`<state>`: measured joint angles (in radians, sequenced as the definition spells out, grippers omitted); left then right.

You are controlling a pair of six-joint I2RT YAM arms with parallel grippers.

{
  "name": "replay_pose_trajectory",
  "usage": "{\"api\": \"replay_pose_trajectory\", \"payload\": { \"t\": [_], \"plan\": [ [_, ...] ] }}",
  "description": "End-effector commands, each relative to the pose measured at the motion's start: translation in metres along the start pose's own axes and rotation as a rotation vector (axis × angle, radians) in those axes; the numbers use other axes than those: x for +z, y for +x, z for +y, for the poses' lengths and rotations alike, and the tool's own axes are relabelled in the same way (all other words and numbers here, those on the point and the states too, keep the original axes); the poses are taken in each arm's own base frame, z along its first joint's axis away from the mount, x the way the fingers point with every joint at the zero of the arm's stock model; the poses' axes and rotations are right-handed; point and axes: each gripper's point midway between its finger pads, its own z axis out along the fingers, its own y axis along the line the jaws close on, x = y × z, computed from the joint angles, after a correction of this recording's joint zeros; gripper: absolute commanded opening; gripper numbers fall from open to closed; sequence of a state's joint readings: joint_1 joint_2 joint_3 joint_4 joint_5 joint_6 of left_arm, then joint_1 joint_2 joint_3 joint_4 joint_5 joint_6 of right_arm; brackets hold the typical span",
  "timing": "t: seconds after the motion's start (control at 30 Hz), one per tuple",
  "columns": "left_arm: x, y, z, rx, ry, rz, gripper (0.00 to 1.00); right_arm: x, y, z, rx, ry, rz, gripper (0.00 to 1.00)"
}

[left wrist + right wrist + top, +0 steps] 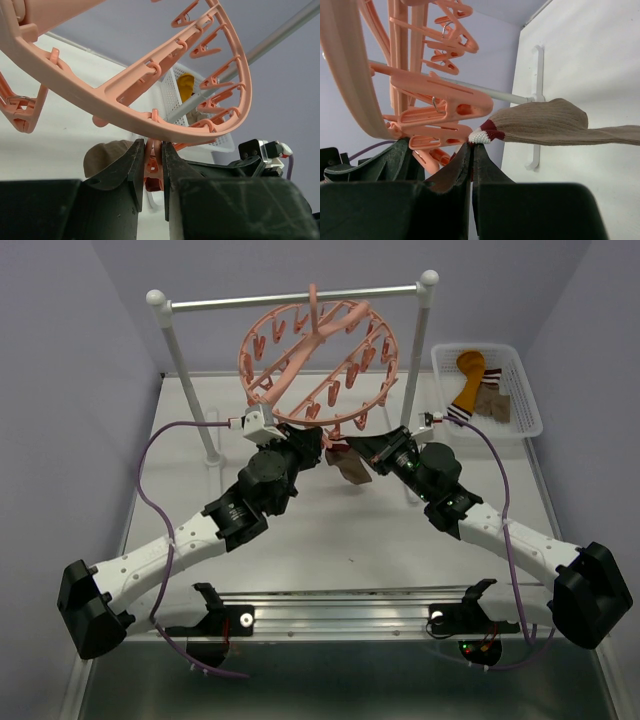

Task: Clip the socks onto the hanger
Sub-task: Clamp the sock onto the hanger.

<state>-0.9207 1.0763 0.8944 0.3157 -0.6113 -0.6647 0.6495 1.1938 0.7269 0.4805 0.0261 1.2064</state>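
The salmon-pink hanger (320,328) hangs from the rail, and both grippers meet under its near rim. My left gripper (318,445) (154,145) is shut on a pink clip (153,162) dangling below the hanger rim (100,97). My right gripper (347,450) (472,147) is shut on the white and dark red cuff of a brown sock (545,122) (352,470). That cuff sits just beside the tips of the clips (440,132). Part of the same sock (102,155) shows behind the left finger. More socks (470,365) lie in the white basket, one of them mustard-orange.
The white-posted metal rail stand (300,298) carries the hanger at the back of the table. A white basket (527,400) stands at the back right, with a striped cuff (462,412) lying inside it. Purple cables loop beside both arms.
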Motion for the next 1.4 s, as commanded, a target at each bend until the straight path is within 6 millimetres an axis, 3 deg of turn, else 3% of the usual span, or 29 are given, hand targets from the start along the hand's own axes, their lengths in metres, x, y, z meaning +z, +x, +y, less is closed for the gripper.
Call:
{"api": "replay_pose_trajectory", "payload": {
  "t": [0.0, 0.6, 1.23, 1.37],
  "plan": [
    [0.004, -0.025, -0.011, -0.061, -0.008, -0.072, 0.00, 0.003, -0.012, 0.043, 0.020, -0.133, -0.044, 0.01],
    [0.007, -0.024, -0.011, -0.080, -0.020, -0.079, 0.00, -0.001, -0.004, 0.062, 0.037, -0.228, -0.004, 0.01],
    [0.003, -0.029, -0.016, -0.103, 0.005, -0.081, 0.00, 0.011, 0.011, 0.061, 0.050, -0.242, 0.072, 0.01],
    [0.002, -0.029, -0.016, -0.097, 0.009, -0.077, 0.08, 0.010, 0.009, 0.064, 0.047, -0.258, 0.066, 0.01]
  ]
}}
